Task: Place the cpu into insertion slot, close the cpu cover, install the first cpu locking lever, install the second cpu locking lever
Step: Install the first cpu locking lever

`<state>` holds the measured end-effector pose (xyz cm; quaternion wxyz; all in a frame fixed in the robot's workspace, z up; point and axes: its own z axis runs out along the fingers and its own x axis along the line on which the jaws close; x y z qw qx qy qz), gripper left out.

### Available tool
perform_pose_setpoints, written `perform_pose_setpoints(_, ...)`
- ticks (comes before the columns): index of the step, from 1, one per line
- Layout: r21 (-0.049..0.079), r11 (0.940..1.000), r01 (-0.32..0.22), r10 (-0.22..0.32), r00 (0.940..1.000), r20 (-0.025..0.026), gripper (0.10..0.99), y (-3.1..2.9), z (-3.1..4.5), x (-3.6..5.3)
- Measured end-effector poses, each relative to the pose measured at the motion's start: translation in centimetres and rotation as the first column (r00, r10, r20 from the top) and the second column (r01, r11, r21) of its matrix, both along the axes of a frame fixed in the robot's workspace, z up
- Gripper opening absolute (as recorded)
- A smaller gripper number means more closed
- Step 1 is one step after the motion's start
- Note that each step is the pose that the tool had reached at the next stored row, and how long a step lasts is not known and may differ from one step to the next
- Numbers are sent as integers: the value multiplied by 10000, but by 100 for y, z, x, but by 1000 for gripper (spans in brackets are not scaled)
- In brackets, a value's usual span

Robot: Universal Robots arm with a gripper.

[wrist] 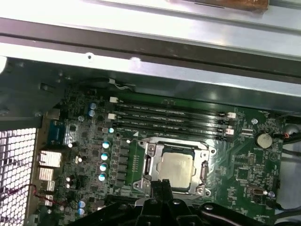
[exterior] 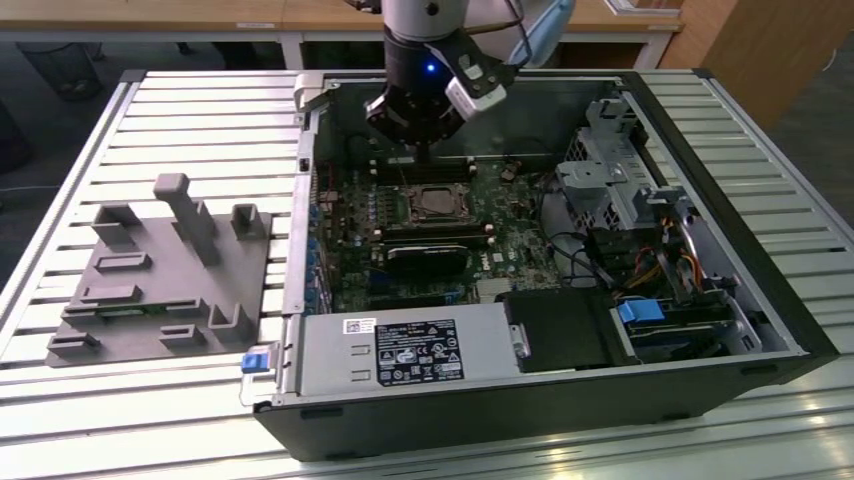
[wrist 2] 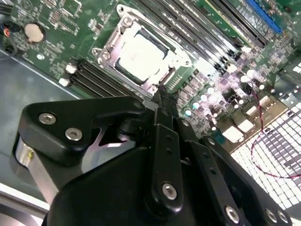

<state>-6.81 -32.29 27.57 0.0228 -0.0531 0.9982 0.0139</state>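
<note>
The cpu [wrist: 176, 165], a silvery square chip, lies flat in the insertion slot [wrist: 139, 184] on the green motherboard. The cpu cover [wrist: 175, 146], a thin metal frame, lies down around the chip, whose face shows through its window. In the second wrist view the cpu [wrist 2: 141, 54] and cpu cover [wrist 2: 176, 59] look the same. My gripper [wrist: 160, 188] is shut with nothing between its fingers, its tips [wrist 2: 160, 94] close beside one edge of the socket. In the exterior view the gripper [exterior: 423, 158] hangs just behind the cpu [exterior: 434, 203]. Whether the locking levers are latched I cannot tell.
Long black memory slots [wrist: 169, 120] run beside the socket. A black module [exterior: 427, 255] sits in front of it, the power supply [exterior: 400, 350] nearer still. The drive cage [exterior: 614, 170] and cables are at the exterior view's right. A grey fixture [exterior: 160, 275] lies outside the case.
</note>
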Motion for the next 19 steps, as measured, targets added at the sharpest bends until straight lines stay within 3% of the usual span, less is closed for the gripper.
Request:
perform_pose_setpoints(3, 0, 10000, 25, -25, 10000, 33, 106, 15, -16, -90)
perform_pose_setpoints(9, -1, 9975, 705, -705, 9975, 34, 106, 29, -68, -116)
perform_pose_setpoints(15, 1, 9973, 730, -730, 9973, 37, 106, 67, -106, -293)
perform_pose_setpoints(19, 0, 9973, 729, -729, 9973, 36, 106, 79, -130, -324)
